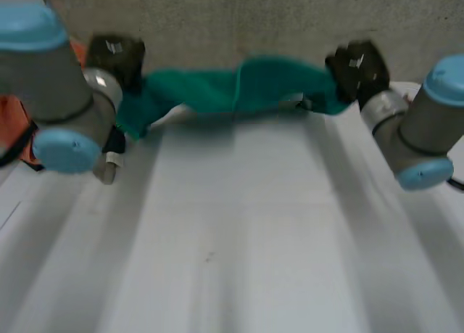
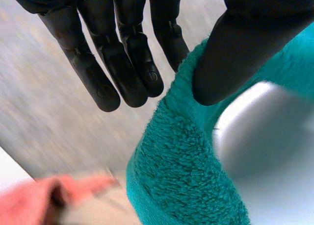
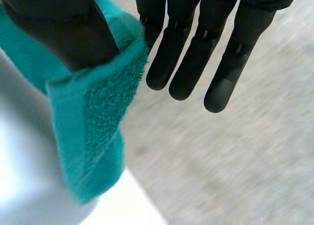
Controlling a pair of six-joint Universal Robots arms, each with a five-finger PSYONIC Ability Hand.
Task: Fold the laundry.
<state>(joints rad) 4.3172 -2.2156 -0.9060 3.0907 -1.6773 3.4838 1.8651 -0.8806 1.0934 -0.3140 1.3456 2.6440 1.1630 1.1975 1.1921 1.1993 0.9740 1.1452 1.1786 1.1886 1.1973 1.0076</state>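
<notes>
Plain teal-green towel (image 1: pixel 239 90), no print or stripe (terry pile a shade darker in the folds). Black left hand (image 1: pixel 116 56), black right hand (image 1: pixel 357 66). Grey arms, light-blue caps. White table (image 1: pixel 232 239). Salmon-orange cloth (image 2: pixel 29 203) far left. Mottled grey floor (image 1: pixel 217 21) beyond.

You have one teal towel (image 1: pixel 239 90), one orange cloth (image 1: pixel 16 126), one white table (image 1: pixel 232 239), and two black hands: left hand (image 1: pixel 116 54), right hand (image 1: pixel 357 66).
</notes>
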